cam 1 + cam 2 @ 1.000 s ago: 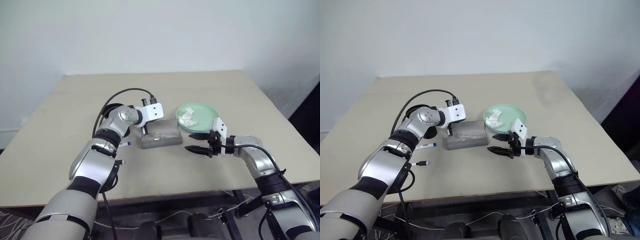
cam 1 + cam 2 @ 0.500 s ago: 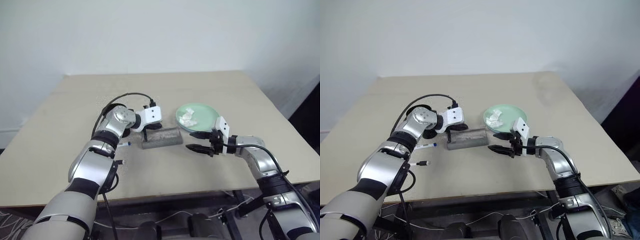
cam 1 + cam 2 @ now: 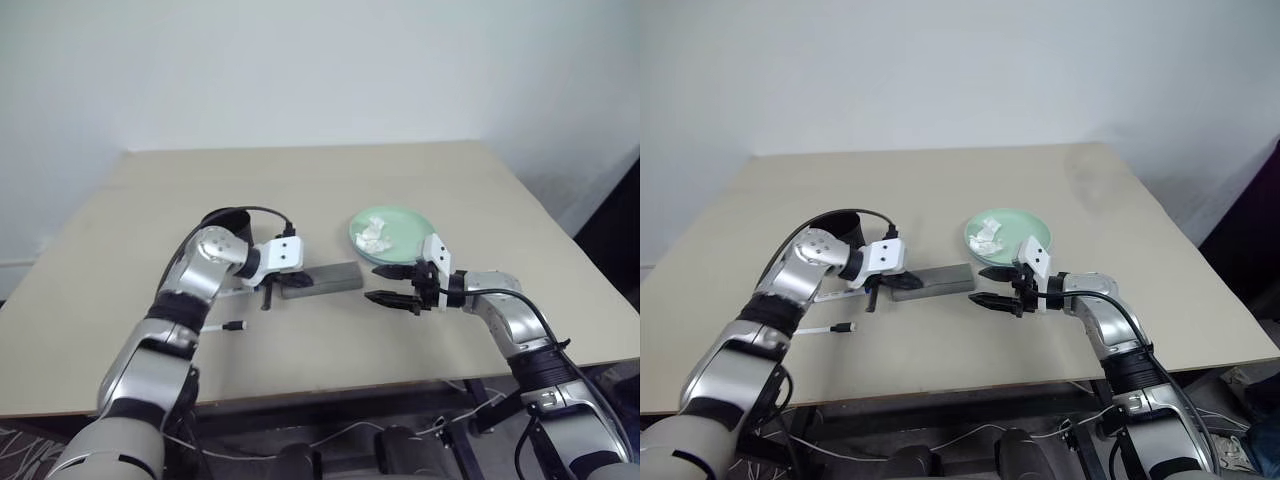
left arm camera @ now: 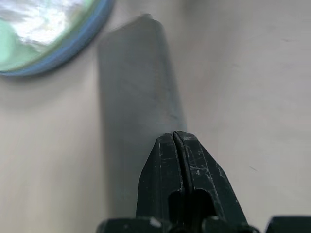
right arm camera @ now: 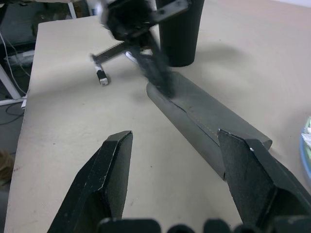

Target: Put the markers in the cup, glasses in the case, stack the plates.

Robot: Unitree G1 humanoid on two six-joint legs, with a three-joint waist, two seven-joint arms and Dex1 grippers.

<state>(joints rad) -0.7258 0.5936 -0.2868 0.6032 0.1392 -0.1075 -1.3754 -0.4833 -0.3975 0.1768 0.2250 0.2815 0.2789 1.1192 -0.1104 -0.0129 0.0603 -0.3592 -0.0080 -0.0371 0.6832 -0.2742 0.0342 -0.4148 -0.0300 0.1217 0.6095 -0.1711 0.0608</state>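
Left gripper point(image 3: 872, 297) is pinched fully shut with nothing in it, tip hanging just off the near-left end of the case point(image 3: 932, 281). Your right gripper point(image 3: 992, 287) stands half open and empty, just off the case's other end. So the case lies between the two claws, long axis running across the table from one to the other, lid down. It's a grey, felt-like oblong box with soft rounded edges; it should grip fine across its narrow width.

The plates point(image 3: 1008, 236) already look stacked: mint green on top, a blue rim showing beneath in the left wrist view, crumpled white tissue point(image 3: 988, 236) lying on them, just past the case's right end. The black matte cup point(image 5: 180, 30) stands behind the left arm. One blue-capped marker point(image 5: 99, 75) seems to lie on the table by it. Can't see the glasses, likely shut inside the case.
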